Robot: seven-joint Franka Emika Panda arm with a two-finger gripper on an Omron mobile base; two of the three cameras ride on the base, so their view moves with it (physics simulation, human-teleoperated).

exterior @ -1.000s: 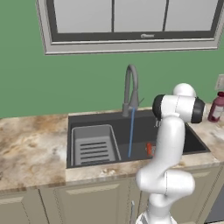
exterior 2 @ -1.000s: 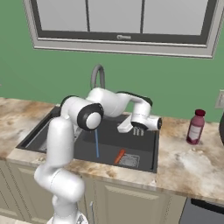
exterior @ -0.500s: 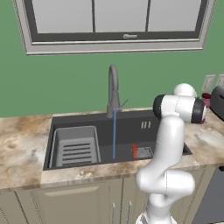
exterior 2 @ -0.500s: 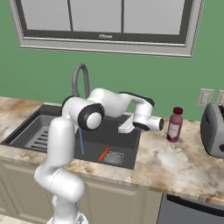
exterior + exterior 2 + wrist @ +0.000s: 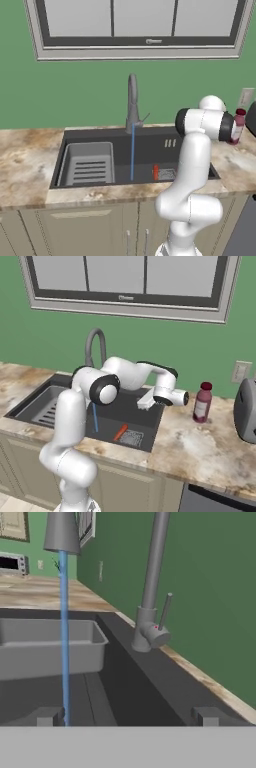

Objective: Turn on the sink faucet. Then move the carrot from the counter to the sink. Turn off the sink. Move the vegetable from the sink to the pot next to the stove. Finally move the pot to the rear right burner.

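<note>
Carrot (image 5: 120, 432) lies flat in the sink (image 5: 150, 421), below the gripper (image 5: 145, 402), long axis running front-to-back beside the drain; jaws spread apart, empty.

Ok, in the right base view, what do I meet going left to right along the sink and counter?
Light grey ribbed tray insert → thin blue water stream → small orange-red carrot → pink-red bottle with dark cap → grey toaster-like appliance.

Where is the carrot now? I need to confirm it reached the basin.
The carrot lies on the sink floor, right of the running water stream and beside the drain grate, seen in both base views.
</note>
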